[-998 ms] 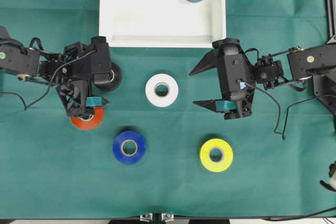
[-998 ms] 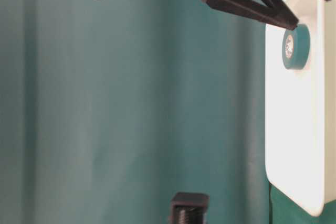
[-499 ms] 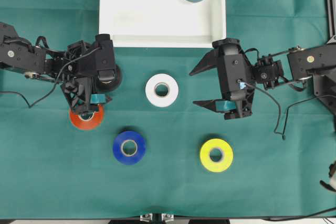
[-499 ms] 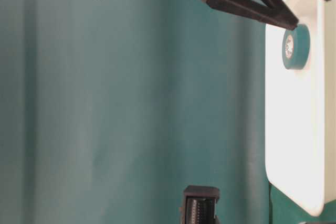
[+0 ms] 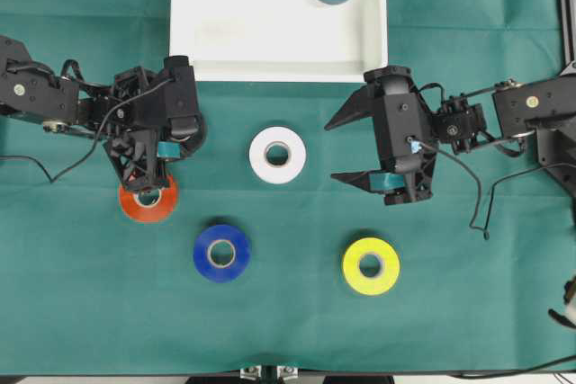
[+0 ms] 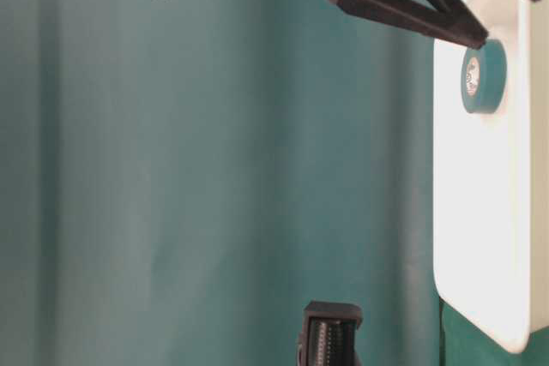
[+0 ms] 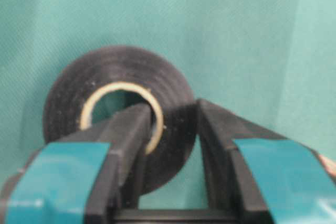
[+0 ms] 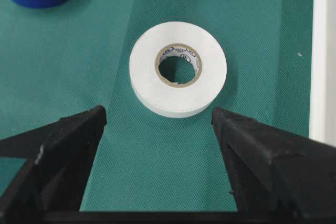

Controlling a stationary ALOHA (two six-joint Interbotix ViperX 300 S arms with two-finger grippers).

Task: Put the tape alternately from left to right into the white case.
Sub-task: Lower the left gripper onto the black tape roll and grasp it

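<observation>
Clamping just now: left gripper (image 7: 170,145) jaws, wide a second ago, pinch black roll's (image 7: 118,114) wall; ready for lifting to white case (image 5: 270,33); right gripper (image 8: 157,129) open, empty

left gripper (image 5: 167,143) clamped on the black roll (image 7: 118,103), one finger inside its core, just below the white case (image 5: 270,15); right gripper (image 5: 346,146) spread wide, slanting down.
</observation>
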